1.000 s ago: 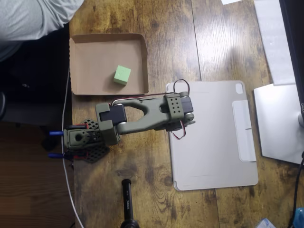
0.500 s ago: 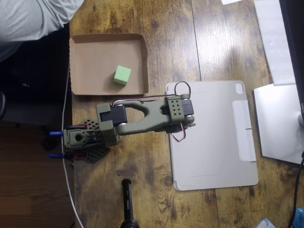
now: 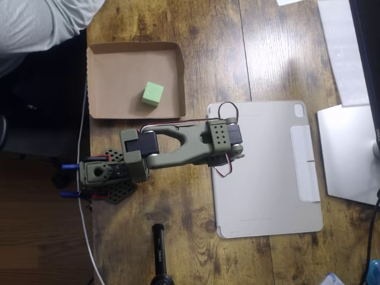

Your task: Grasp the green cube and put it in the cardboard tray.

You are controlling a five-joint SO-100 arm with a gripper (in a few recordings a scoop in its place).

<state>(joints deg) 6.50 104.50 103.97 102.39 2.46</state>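
Note:
The small mint-green cube (image 3: pixel 152 94) lies inside the brown cardboard tray (image 3: pixel 110 105), right of the tray's middle. The olive-green arm (image 3: pixel 184 144) is folded low over the table just below the tray's lower right corner. Its elbow end (image 3: pixel 223 139) rests over the left edge of the grey tablet cover. The folded links hide the gripper's fingers, so their state does not show. Nothing touches the cube.
A pale grey tablet cover (image 3: pixel 267 172) lies right of the arm. The arm's base (image 3: pixel 101 175) sits at the table's left edge with cables beside it. A black cylinder (image 3: pixel 159 249) stands at the bottom. A person's grey sleeve (image 3: pixel 41 24) is at the top left.
The arm's elbow end has settled very slightly down and to the right. The cube and tray have not moved.

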